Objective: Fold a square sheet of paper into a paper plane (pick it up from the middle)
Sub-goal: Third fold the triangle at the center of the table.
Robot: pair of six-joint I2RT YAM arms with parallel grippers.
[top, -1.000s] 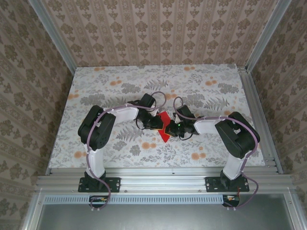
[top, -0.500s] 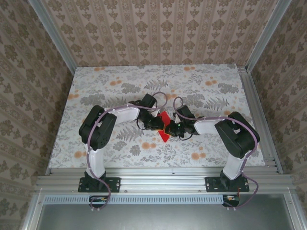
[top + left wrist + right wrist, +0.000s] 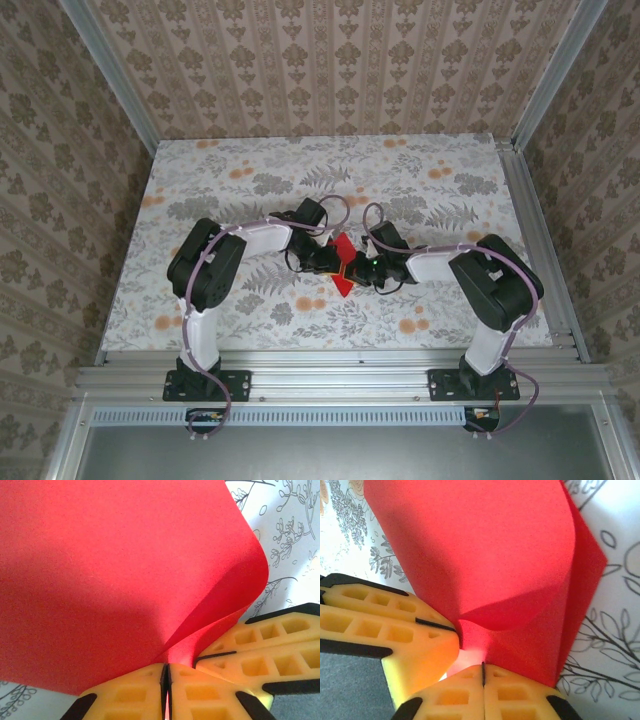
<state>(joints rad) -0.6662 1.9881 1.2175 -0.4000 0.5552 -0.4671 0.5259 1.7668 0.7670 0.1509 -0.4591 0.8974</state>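
We look down from above and behind the arm bases, far enough to take in the whole table (image 3: 200, 180), with the red sheet (image 3: 342, 270) small at frame centre. Our wrist cameras sit very close, facing along the left gripper (image 3: 166, 667) and right gripper (image 3: 483, 666) at that same sheet from opposite sides.

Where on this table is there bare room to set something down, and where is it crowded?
Free: the far half of the table, the near strip between the left arm and right arm, and the margins outside them. Crowded: the middle, where the left gripper and right gripper meet, both pinching the square sheet of paper.
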